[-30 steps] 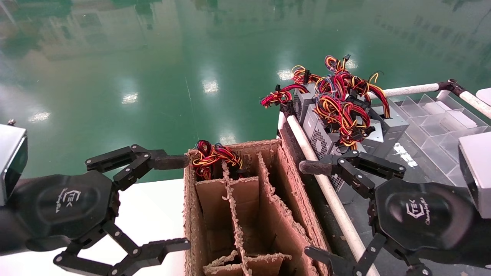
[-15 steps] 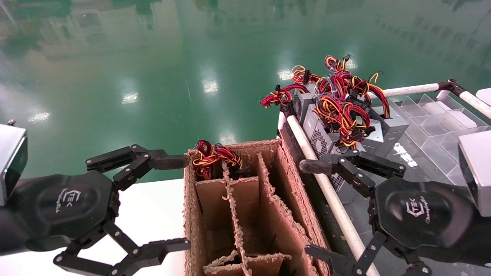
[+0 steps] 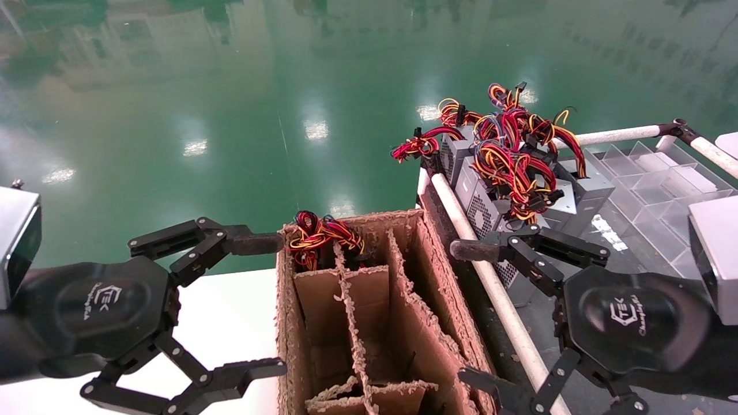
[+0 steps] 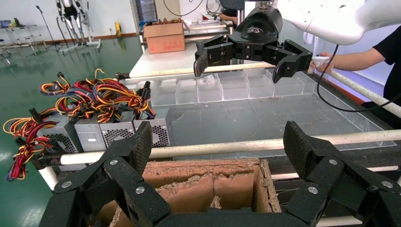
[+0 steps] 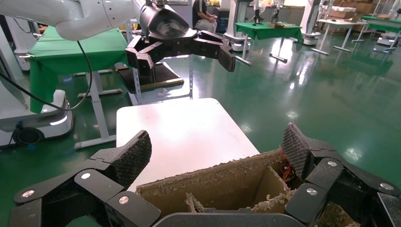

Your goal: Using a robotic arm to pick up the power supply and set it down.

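While both arms hover low in the head view, a glossy green floor (image 3: 242,104) fills the upper field, mirroring ceiling lights. At 6 o'clock stands a divided cardboard box (image 3: 375,311) with frayed edges; one far compartment at its 11 o'clock holds a bundle of wires (image 3: 320,230). A white tabletop (image 3: 225,323) lies at the box's 9 o'clock. At 2 o'clock a rack framed by white pipes (image 3: 490,282) carries the power supplies (image 3: 519,190), grey boxes with honeycomb vents and tangled red, yellow and black wires on top, next to clear plastic dividers (image 3: 657,178). The left end effector (image 3: 256,305) sits released, fingers spread wide, over the tabletop just beside the box's 9 o'clock wall. The right end effector (image 3: 470,314) is likewise released and holds nothing, above the pipe at the box's 3 o'clock, near the power supplies. Each black palm bears a white logo; its small lettering cannot be read with certainty. The right wrist view shows green-draped tables (image 5: 269,30) across the room.
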{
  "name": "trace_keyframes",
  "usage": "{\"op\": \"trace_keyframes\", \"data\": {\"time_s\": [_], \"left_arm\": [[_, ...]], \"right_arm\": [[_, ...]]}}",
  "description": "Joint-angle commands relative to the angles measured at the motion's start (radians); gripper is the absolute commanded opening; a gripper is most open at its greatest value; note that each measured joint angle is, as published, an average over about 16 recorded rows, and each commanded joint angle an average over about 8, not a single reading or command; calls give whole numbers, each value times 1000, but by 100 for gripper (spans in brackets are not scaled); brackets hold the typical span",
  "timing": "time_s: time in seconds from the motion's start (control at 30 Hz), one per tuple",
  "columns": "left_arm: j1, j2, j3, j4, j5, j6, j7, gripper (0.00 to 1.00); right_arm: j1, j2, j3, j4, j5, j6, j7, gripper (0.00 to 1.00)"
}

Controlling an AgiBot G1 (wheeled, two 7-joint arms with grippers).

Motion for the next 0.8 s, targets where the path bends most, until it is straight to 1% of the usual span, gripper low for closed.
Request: {"op": "trace_keyframes", "data": {"time_s": [0.03, 0.8], "left_arm": [[0, 0, 0, 0, 0, 0, 0, 100], [0, 0, 0, 0, 0, 0, 0, 100]], "right_arm": [[0, 0, 0, 0, 0, 0, 0, 100], [1, 0, 0, -1, 0, 0, 0, 100]]}}
